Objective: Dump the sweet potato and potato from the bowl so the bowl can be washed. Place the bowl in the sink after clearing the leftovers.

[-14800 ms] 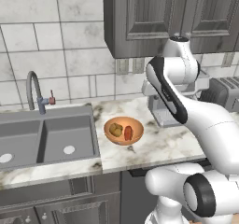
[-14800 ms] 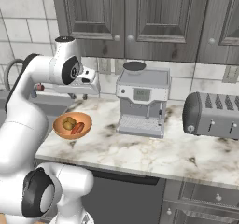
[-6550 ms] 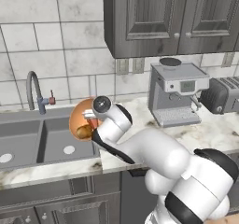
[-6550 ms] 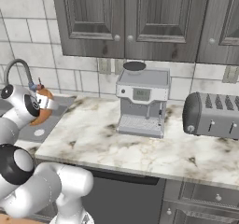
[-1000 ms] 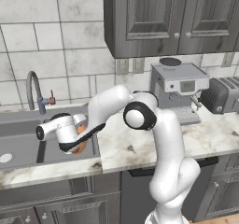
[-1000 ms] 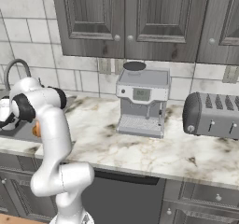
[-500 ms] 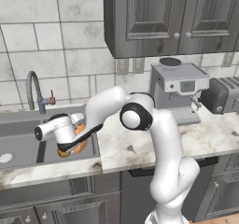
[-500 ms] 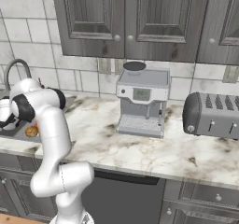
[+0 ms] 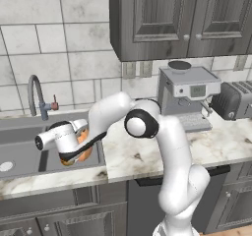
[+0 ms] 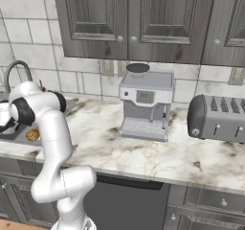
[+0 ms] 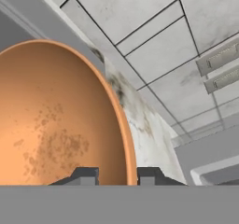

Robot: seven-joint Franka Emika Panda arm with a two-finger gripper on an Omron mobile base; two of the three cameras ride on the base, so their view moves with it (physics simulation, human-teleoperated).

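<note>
Gripper [image 11: 116,174] is clamped on the emptied bowl [image 11: 56,115] rim, held over the sink [image 9: 29,154]; release remains.

You've got the bowl [image 9: 84,146] held tilted over the sink [image 9: 29,154], above the basin nearest the counter [image 9: 147,149]. Faucet [image 9: 35,95] sits behind the sink. Further right along the counter stands the coffee machine [image 9: 189,95], with the toaster [image 9: 235,100] just past it.
</note>
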